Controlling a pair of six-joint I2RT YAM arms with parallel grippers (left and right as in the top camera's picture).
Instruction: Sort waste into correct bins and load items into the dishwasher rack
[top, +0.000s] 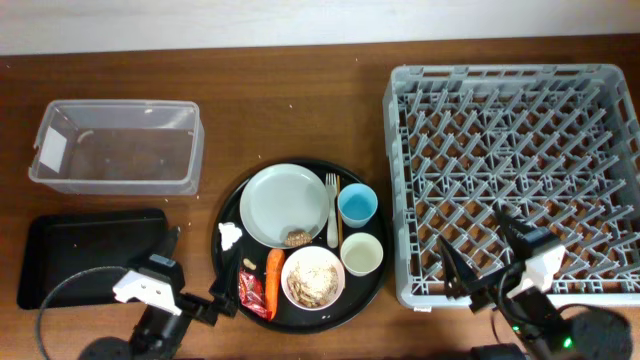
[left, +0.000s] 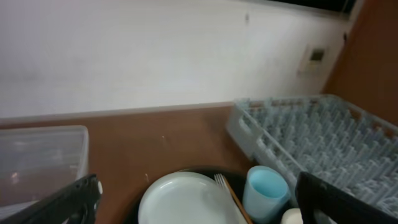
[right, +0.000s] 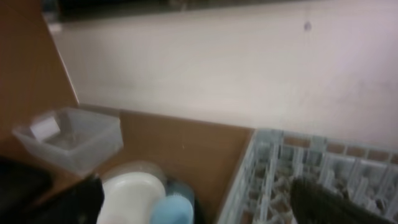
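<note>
At lower centre of the overhead view, a round tray (top: 362, 290) is carrying a pale green plate (top: 280, 200) with brown scraps (top: 297, 238), a fork (top: 332, 210), a blue cup (top: 357, 205), a whitish cup (top: 361, 254), a bowl (top: 313, 277) of rice, an orange carrot (top: 274, 278), a crinkled red wrapper (top: 252, 290) and a white napkin (top: 231, 236). A clear tub (top: 115, 150) is sitting at upper left, with a black bin (top: 90, 255) below it. The grey rack (top: 515, 170) is filling the right side. The left gripper (top: 200, 268) is hovering beside the tray with its fingers spread. The right gripper (top: 473, 232) is hanging over the rack's lower edge, its fingers also apart.
</note>
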